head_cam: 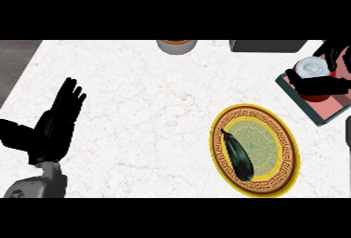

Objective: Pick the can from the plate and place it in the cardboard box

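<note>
The can [311, 69], red with a white top, stands upright over the pink-floored cardboard box [322, 107] at the right edge. My right hand [322, 83] is curled round it, fingers and thumb wrapping its sides. The yellow patterned plate [264, 139] lies nearer, at lower right, and holds only a dark eggplant [240, 155]. My left hand [58, 116] rests open at the left, fingers straight and pointing away.
A grey bowl [177, 45] with an orange inside sits at the counter's far edge. A dark grey object [267, 45] lies at the far right edge. The counter's left edge runs along a grey floor strip [14, 65].
</note>
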`<state>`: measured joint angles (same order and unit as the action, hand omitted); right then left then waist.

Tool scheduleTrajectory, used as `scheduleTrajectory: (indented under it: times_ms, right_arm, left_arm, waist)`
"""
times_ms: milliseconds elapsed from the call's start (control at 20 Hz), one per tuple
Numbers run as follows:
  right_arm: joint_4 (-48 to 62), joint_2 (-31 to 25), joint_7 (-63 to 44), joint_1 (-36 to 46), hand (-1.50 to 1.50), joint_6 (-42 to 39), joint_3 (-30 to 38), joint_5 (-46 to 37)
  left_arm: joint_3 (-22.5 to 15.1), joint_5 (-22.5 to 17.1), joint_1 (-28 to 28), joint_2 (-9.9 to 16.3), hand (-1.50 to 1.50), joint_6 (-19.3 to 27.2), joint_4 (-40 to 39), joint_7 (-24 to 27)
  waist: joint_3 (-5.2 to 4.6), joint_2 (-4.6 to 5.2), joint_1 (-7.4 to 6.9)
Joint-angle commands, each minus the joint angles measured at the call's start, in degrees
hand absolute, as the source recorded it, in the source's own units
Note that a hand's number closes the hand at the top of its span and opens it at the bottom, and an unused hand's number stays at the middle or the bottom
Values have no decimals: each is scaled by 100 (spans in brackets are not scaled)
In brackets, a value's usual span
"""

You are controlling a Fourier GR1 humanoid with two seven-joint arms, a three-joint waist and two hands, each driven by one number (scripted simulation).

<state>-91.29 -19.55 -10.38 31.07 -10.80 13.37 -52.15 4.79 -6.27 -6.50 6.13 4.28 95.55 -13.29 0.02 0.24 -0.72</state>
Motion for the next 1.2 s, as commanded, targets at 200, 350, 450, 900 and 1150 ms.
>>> scheduleTrajectory:
  times_ms: [200,350,450,900,1150]
  right_arm:
    - [2688,-726,1372,617,150,1284,320,-411]
    - [3817,-923,1731,1112,150,1480,323,-510]
    - [3873,-1177,1524,1045,150,1025,-83,-1007]
    - [6189,-1321,2093,1557,-150,1282,183,-1065]
    - [5933,-1052,2961,1587,-150,2377,812,-339]
  left_arm:
    - [107,-101,73,49,0,-80,1,-9]
    - [63,-26,-167,1,0,-102,-367,215]
    - [-103,95,-79,-37,0,54,101,-157]
    - [83,-125,-11,108,0,-178,115,-40]
    - [-54,2,-50,-114,0,-78,-201,200]
  waist:
    - [2,11,-46]
    - [1,39,-73]
    - [1,35,-124]
    - [10,45,-158]
    - [18,58,-123]
